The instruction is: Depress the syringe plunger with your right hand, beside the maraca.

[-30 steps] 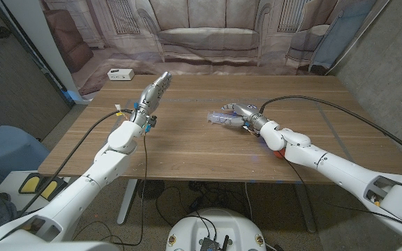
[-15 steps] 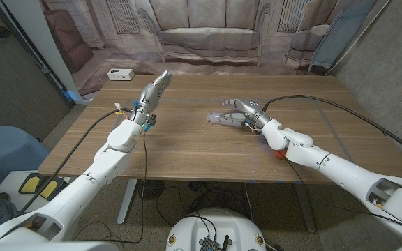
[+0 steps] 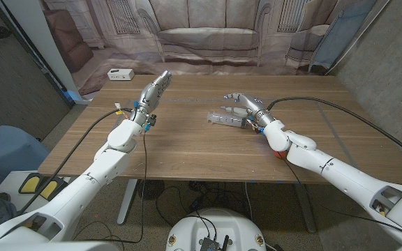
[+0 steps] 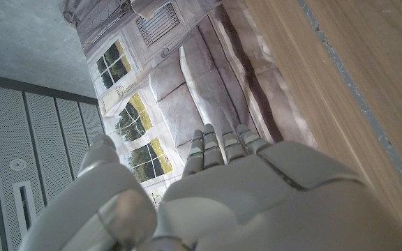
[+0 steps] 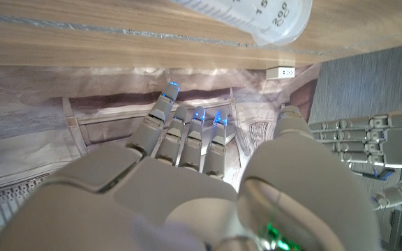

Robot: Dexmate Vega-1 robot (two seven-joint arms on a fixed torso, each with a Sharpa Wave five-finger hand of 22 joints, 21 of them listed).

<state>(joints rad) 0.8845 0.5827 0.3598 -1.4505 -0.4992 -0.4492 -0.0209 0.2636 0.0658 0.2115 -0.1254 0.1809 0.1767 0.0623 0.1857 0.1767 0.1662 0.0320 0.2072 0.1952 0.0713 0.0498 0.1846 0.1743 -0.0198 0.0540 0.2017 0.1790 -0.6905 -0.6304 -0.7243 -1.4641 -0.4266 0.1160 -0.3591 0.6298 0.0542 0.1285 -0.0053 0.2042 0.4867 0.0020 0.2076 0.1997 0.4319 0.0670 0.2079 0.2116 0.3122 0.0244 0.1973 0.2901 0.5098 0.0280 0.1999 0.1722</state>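
Lifting my right hand (image 3: 246, 104), fingers spread and empty, up and away from the clear plastic syringe (image 3: 226, 117).

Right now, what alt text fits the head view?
The right hand lifts open up and away from a clear syringe lying on the wooden table, not gripping it. The left hand is raised with fingers extended, holding nothing; a white power strip sits at the far left edge.
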